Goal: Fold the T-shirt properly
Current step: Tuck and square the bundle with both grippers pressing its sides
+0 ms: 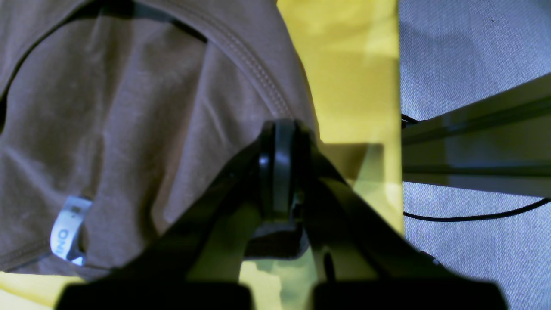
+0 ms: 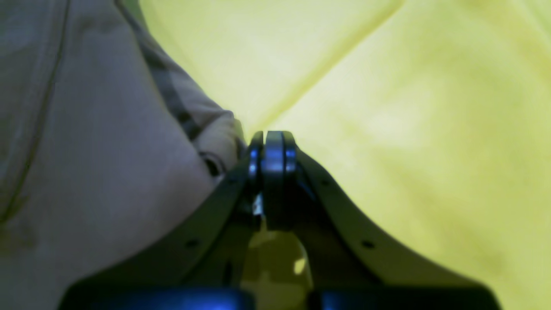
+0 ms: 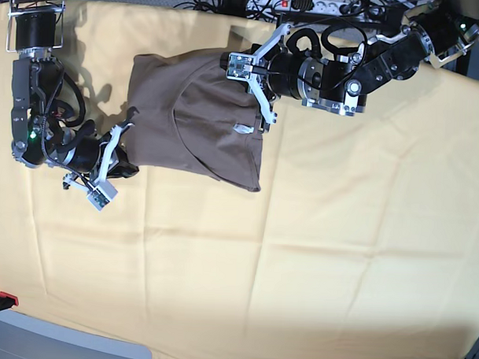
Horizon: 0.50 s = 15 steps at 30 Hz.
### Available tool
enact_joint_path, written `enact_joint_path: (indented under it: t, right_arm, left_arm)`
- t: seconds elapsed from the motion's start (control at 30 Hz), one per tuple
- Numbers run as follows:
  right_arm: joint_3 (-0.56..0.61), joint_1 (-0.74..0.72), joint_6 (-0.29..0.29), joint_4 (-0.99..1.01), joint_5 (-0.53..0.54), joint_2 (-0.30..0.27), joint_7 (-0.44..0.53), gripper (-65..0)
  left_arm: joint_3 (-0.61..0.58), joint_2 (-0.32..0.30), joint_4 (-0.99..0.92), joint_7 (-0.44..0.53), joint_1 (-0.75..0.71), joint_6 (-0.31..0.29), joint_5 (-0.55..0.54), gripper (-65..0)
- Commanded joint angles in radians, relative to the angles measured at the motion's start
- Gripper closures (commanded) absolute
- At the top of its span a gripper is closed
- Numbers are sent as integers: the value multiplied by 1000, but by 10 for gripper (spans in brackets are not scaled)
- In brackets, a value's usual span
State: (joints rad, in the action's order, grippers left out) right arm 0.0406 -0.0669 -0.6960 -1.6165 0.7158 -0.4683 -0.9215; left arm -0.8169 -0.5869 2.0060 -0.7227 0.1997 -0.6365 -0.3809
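Note:
The taupe T-shirt hangs partly folded between my grippers, above the upper left-middle of the yellow cloth, its white neck label showing near its right side. My left gripper is at the shirt's right edge. In the left wrist view its fingers are shut on the T-shirt where the neckline seam ends, and the label sits lower left. My right gripper is at the shirt's lower left corner. In the right wrist view it is shut on a bunched edge of the T-shirt.
The pale-yellow cloth covers the whole table. Cables and a power strip run along the far edge. In the left wrist view the cloth's edge drops to grey floor, with a frame beam and a black cable.

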Motion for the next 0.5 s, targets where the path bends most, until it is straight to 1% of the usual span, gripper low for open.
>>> enact_joint_path:
  t: [0.0,0.1,0.13,0.17,0.23,0.27,0.4,0.47]
  right_arm:
    - [7,-27,-2,-16,19,-14,5,0]
    - [47,-30,-2,-16,19,-15,-8,0]
    - [59,-30,-2,-16,15,-15,-8,0]
    - [69,-30,-2,-16,12,-15,-14,0]
    - [74,-30,-2,-19,13,-17,-27,0]
    - [74,-30,-2,-20,12,-18,-33,0]
    - [74,-24,-2,-24,26,-42,-38,0]
    - [74,-8,-2,-33,61,-56,-48,0]
  left_arm:
    - [7,10,0,27,14,5,-12,0]
    - [7,51,-63,27,14,6,-9,0]
    - [7,66,-86,27,14,6,11,0]
    - [7,81,-105,27,14,22,51,0]
    - [8,102,-126,27,19,78,124,0]
    - [7,102,-131,27,27,100,140,0]
    - [8,101,-141,28,70,137,191,0]
    - [8,100,-160,39,96,156,201,0]
